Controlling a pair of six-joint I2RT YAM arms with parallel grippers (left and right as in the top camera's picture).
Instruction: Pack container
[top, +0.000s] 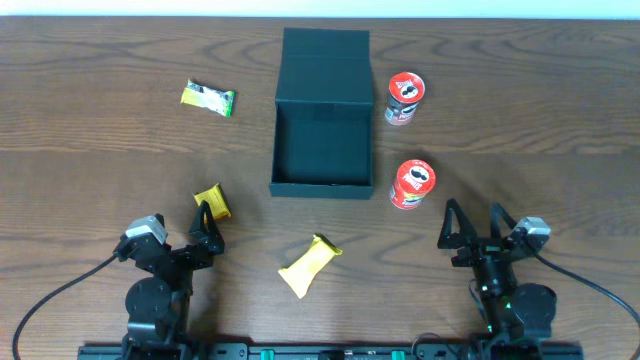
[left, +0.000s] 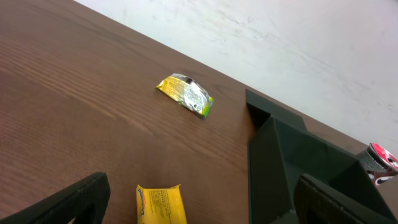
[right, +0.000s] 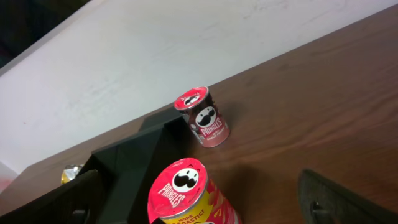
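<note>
Box (top: 322, 150) mid-table, lid folded back. Two cans (top: 405, 98) just right of it. Left gripper (top: 208, 230), right gripper (top: 473, 225): jaws spread wide, released, near table's front edge

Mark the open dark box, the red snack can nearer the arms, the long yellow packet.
Dark square box (top: 322, 148), overhead view, bare floor.
Red snack can nearer the arms (top: 412, 182), overhead view, lid.
Long yellow packet (top: 308, 266), overhead view, wrapper middle.

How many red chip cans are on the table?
2. The far can stands right of the container, beside its lid hinge; the near can stands off the container's front right corner. None seems hidden.
</note>
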